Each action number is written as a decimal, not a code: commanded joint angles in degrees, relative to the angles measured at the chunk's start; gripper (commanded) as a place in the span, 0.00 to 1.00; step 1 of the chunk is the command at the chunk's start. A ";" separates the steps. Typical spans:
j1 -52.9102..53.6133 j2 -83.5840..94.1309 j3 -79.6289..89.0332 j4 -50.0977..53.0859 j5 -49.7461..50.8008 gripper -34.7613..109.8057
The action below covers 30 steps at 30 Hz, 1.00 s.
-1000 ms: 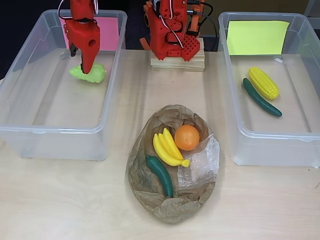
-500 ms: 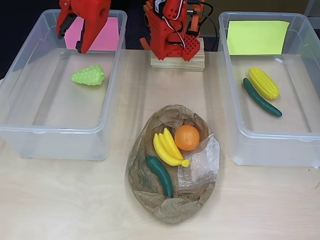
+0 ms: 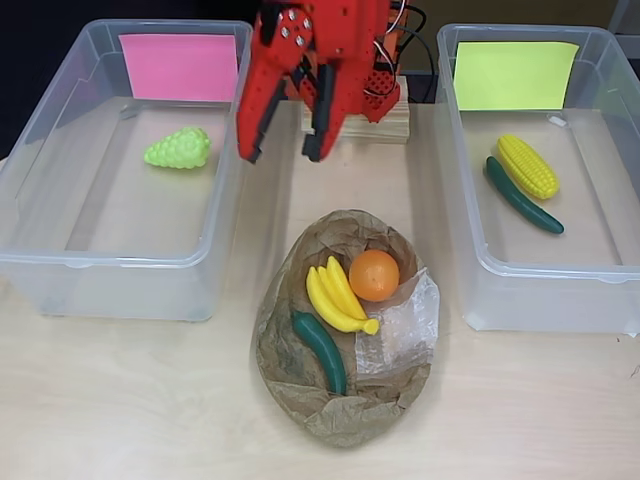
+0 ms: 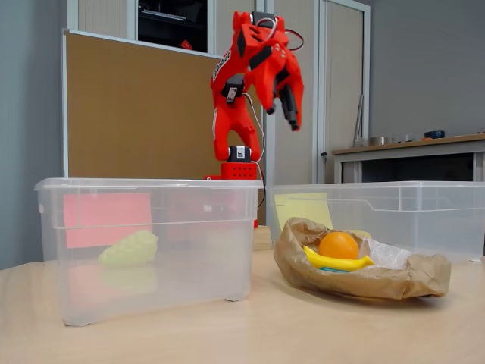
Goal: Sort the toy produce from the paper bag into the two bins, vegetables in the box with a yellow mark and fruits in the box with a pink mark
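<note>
Pale wooden tabletop (image 3: 120,400) carries two clear plastic bins with a crumpled paper bag (image 3: 345,400) between them, and a corkboard panel and doors stand behind in the fixed view.

A second ago the gripper was down inside the pink-marked bin (image 3: 40,200) over the green toy grapes (image 3: 178,148); half a second ago it had lifted off with its fingers parted, leaving the grapes lying on the bin floor. Now the gripper (image 3: 283,152) has swung out of that bin and hangs over the bare table between the pink-marked bin and the arm's wooden base block (image 3: 355,125). The grapes have not shifted since release, so one fruit looks to be sorted and the arm appears to be heading back for the next piece.

In the yellow-marked bin (image 3: 470,250) lie a corn cob (image 3: 527,165) and a cucumber (image 3: 523,195), touching. The bag holds a banana bunch (image 3: 335,295), an orange (image 3: 373,274) touching it, and a second green cucumber (image 3: 321,351) just beside the bananas.

The arm is folded high, its upper link raised well above the bins in the fixed view, and the gripper (image 4: 282,100) points downward and toward the bag. Its jaws are spread apart with nothing between them.
</note>
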 commanded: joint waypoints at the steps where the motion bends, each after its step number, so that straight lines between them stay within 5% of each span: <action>1: -4.75 -5.80 0.53 -3.25 2.55 0.42; 21: -10.20 -44.56 -15.38 -10.99 11.16 0.46; 30: -10.11 -50.27 -13.54 -14.33 24.70 0.51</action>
